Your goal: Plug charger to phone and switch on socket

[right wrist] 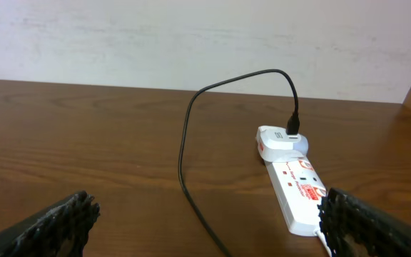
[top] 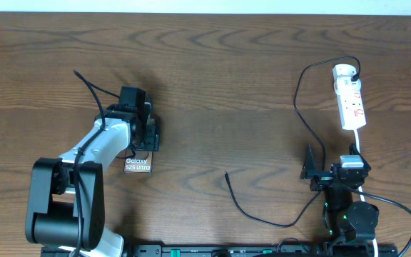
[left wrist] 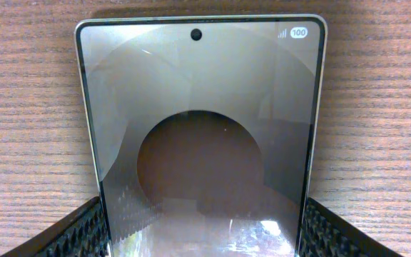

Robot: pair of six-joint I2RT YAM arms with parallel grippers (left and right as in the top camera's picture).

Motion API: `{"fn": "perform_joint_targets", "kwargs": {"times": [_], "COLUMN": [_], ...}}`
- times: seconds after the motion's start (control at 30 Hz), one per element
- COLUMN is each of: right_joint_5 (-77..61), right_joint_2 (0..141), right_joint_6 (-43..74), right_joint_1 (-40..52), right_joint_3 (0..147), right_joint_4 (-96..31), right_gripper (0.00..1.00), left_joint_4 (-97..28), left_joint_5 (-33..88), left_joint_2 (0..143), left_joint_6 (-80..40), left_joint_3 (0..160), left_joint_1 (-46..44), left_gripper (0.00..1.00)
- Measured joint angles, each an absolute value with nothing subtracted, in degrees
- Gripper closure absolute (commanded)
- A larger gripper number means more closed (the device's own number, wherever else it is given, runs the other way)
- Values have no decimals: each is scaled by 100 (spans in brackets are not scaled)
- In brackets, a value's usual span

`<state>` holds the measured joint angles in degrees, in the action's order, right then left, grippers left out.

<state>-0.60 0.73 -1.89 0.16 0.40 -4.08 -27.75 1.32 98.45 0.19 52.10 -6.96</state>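
Observation:
The phone (top: 138, 165) lies left of centre, its "Galaxy" lettering toward the front edge. In the left wrist view the phone (left wrist: 202, 107) fills the frame, screen up. My left gripper (top: 143, 139) (left wrist: 202, 218) is shut on the phone, one pad against each long side. The socket (top: 350, 100) (right wrist: 295, 189) is a white power strip at the far right. The charger (top: 302, 107) (right wrist: 188, 143) runs from a white adapter on the strip in a long loop. Its free plug tip (top: 226, 173) lies on the table at centre. My right gripper (top: 332, 170) (right wrist: 207, 210) is open and empty, in front of the strip.
The wooden table (top: 227, 86) carries everything. The charger cable loops past the right gripper's left side and along the front edge (top: 277, 223). The strip's white cord (top: 359, 146) runs back toward the right arm's base. A pale wall (right wrist: 191, 36) stands behind the table.

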Motion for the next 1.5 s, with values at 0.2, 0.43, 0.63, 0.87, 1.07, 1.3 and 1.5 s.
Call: {"fn": "perform_joint_targets", "kwargs": {"times": [0.2, 0.43, 0.63, 0.87, 1.07, 1.3, 1.5], "right_joint_5": [-60, -60, -60, -60, -60, -60, -60], "right_joint_2": [73, 73, 73, 73, 73, 73, 73], "right_joint_6": [-189, -189, -189, -189, -189, -189, -189], "right_joint_1": [16, 16, 16, 16, 16, 16, 16], "right_joint_3": [40, 40, 40, 40, 40, 40, 40], "right_joint_4": [-408, -408, -408, -408, -408, -408, -408], "right_gripper": [1, 1, 1, 1, 1, 1, 1], "left_joint_4": [-2733, -2825, -3234, -3004, -2462, -1649, -1647], "left_joint_5": [126, 95, 86, 604, 1647, 3406, 4866], "left_joint_2": [9845, 9791, 9017, 7373, 6464, 6289, 6541], "left_joint_6": [21, 19, -23, -733, -2353, -5048, -7522], "left_joint_3": [5210, 5210, 5341, 6040, 6121, 6121, 6121], "left_joint_1": [-696, -696, -696, -696, -644, -130, 478], "left_gripper": [93, 93, 93, 93, 93, 93, 93]}}
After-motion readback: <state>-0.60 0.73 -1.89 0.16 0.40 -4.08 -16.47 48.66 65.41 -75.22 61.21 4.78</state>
